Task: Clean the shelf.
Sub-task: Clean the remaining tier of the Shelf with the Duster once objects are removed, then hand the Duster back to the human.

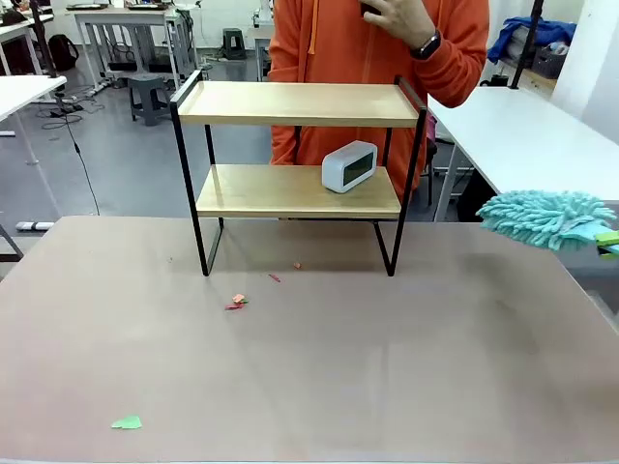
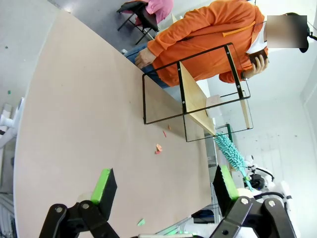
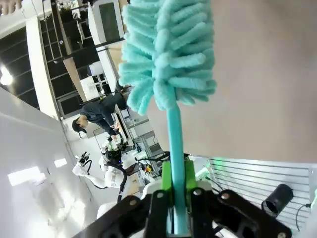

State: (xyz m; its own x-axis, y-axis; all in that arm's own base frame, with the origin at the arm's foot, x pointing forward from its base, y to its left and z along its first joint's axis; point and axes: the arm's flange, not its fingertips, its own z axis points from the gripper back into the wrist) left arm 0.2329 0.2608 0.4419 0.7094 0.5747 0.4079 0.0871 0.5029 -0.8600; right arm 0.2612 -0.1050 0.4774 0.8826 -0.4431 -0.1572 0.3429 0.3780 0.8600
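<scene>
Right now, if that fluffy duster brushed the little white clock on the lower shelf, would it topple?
Probably slide rather than topple: the digital clock looks wider than tall on the smooth lower board. It seems small and plastic, so likely light. The soft fronds of the duster would likely bend first.

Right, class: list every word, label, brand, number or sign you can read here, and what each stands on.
No text can be read in any view.
Small white digital clock on the lower board of the black-framed wooden shelf: dark display, digits too blurred to read.
Black watch on the person's wrist: too small to read.
</scene>
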